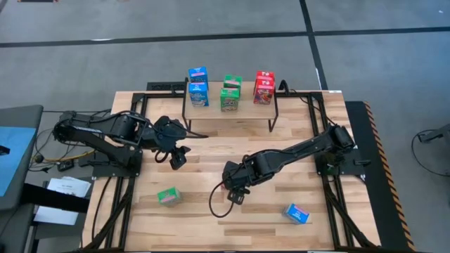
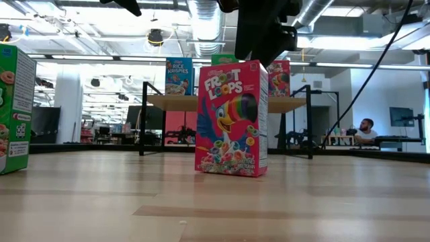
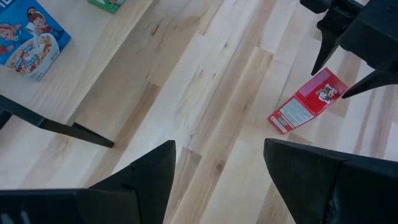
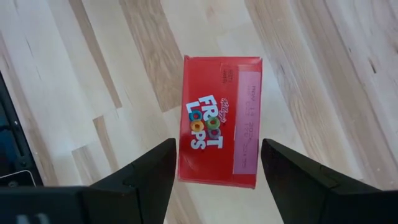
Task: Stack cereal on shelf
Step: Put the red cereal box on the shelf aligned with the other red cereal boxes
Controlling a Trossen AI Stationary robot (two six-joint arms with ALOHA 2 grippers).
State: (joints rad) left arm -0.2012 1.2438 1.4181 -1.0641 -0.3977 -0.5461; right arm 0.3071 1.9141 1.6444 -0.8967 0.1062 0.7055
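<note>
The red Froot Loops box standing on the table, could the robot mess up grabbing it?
Yes, maybe.

1. The right gripper hangs above the red cardboard Froot Loops box with open fingers, and the box looks a little turned between them. A finger could land on its top edge and tip it.

2. The low light-wood shelf already carries six boxes in three front-to-back rows of two. Adding a third to the red row could bump the others.

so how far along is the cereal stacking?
Done: six small cardboard cereal boxes sit on the light-wood shelf, in blue, green and red front-to-back rows of two. In hand: the right gripper hangs open directly over the upright red Froot Loops box, not gripping it. Left: that box, the green box and the blue box on the table. The left gripper waits open.
</note>
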